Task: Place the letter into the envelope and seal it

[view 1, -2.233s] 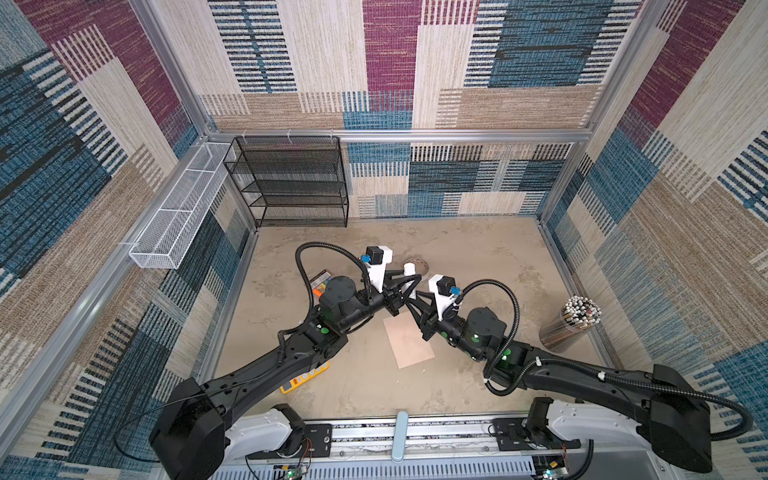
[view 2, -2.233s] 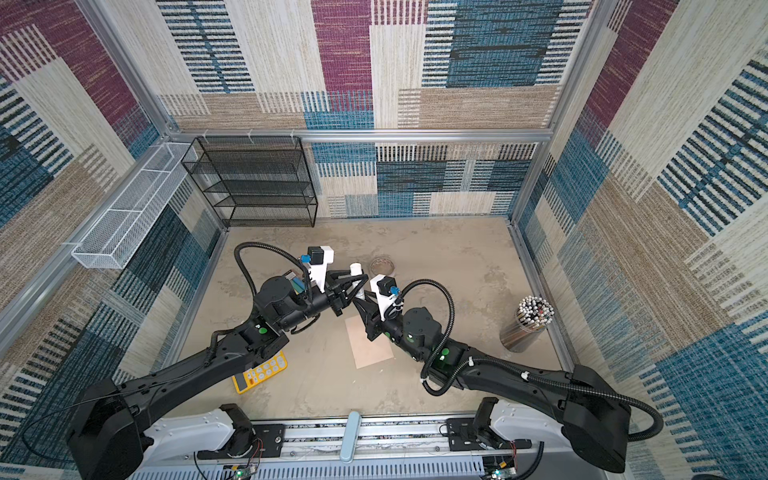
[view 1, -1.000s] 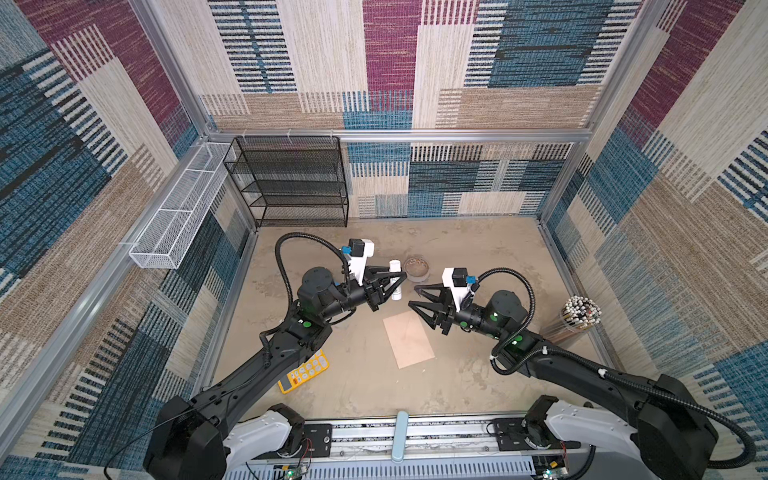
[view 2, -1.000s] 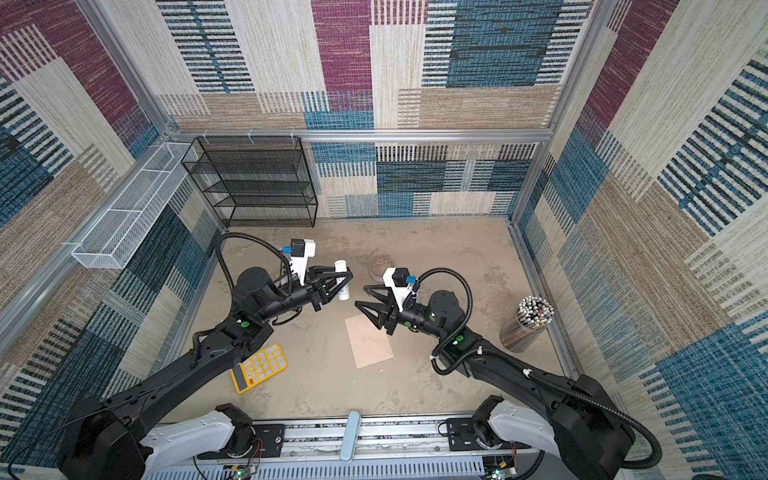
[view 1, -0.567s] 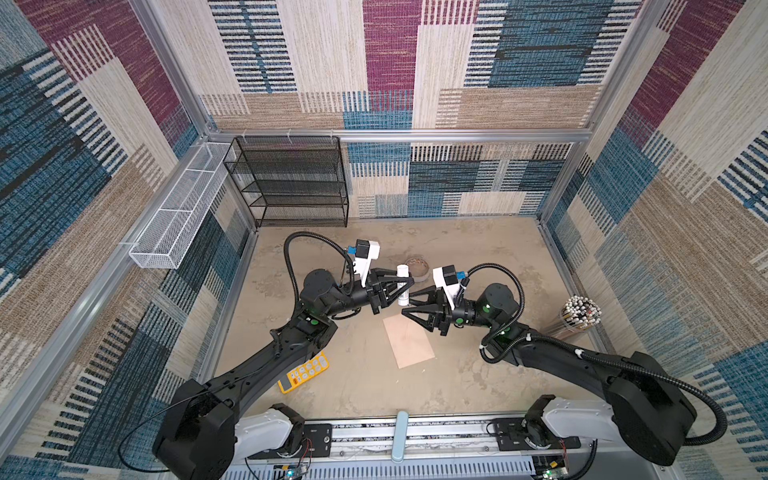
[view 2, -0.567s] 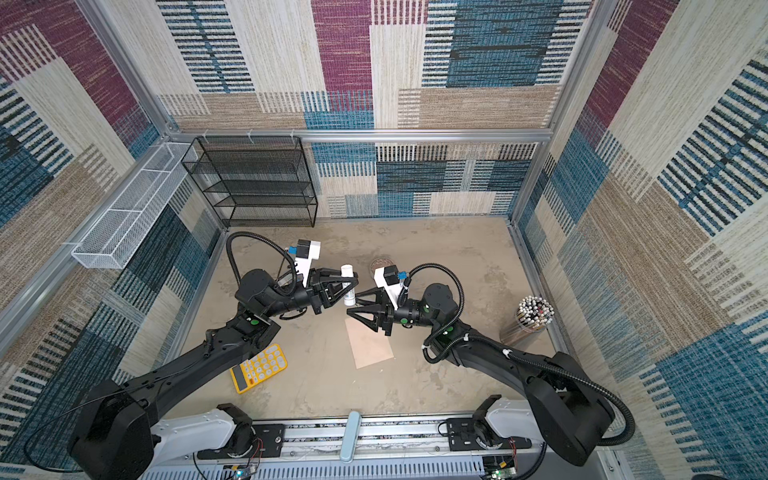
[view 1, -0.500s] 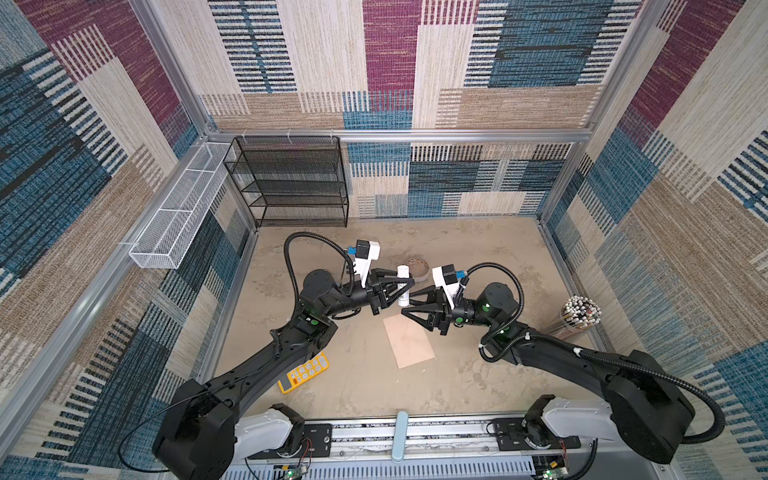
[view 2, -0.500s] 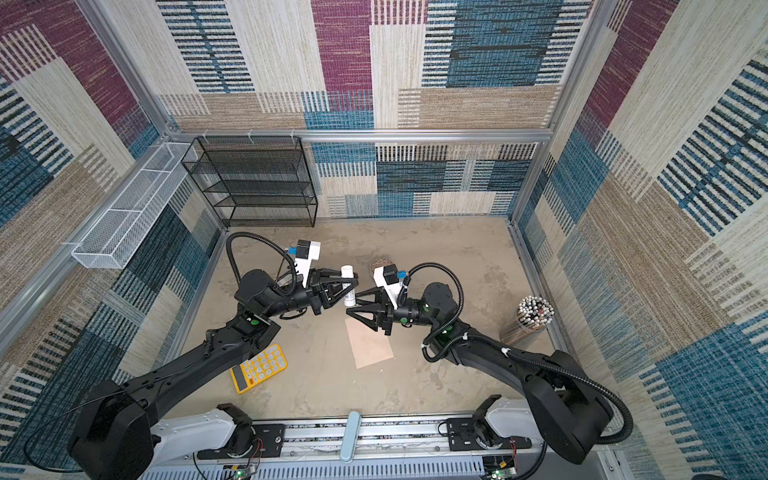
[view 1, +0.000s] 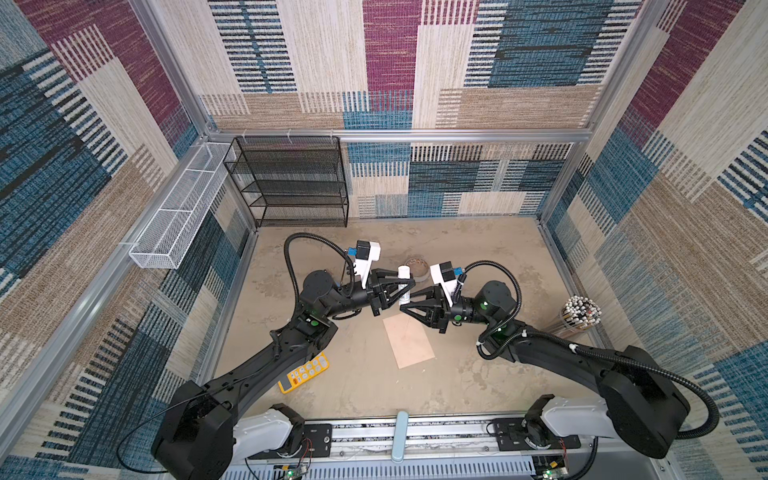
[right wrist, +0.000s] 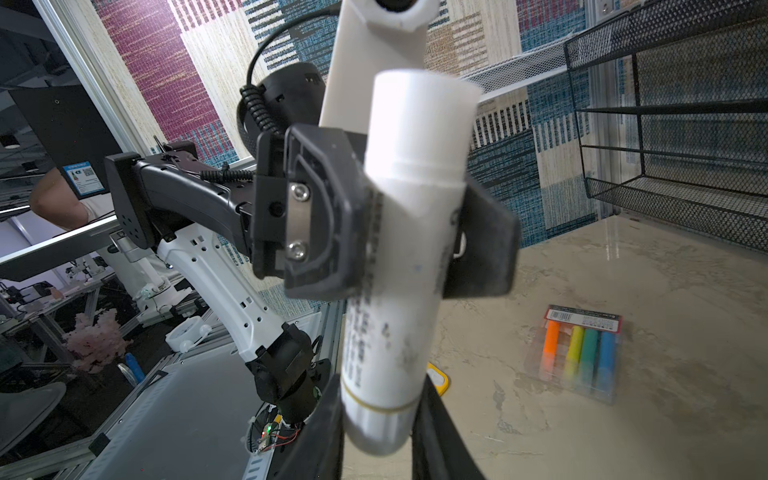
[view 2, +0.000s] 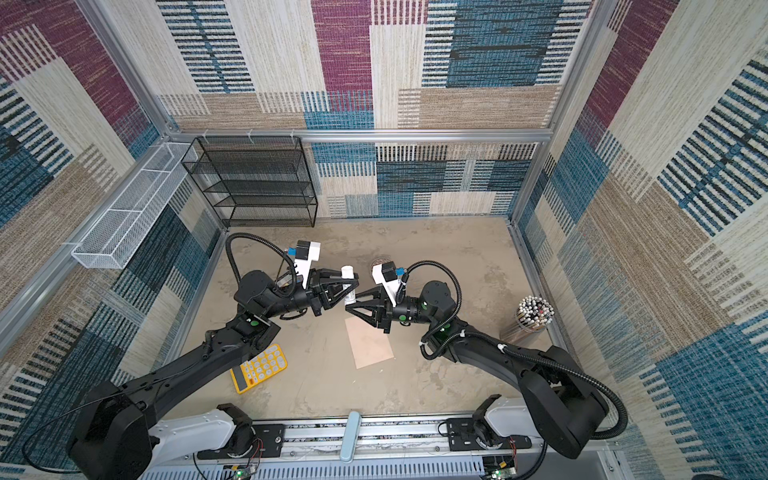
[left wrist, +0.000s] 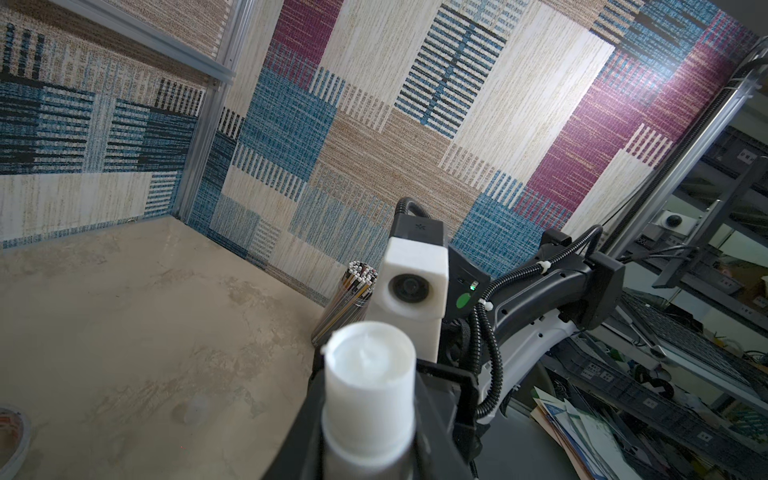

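1. Top views: the envelope [view 1: 409, 340] is lying flat on the table [view 1: 478, 374], right of the yellow calculator [view 1: 303, 372]. Behind and right of the calculator, the left gripper [view 1: 405, 286] is pinching a white glue stick [view 1: 404, 277] (roughly upright).
2. Left wrist: the stick's cap [left wrist: 370, 374] is projecting between clamping fingers [left wrist: 299, 424].
3. Right wrist: the right gripper [right wrist: 378, 440] is pinching the stick's lower end.

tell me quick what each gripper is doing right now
left gripper: shut on the glue stick.
right gripper: jaws around its lower end, grip cannot be told.
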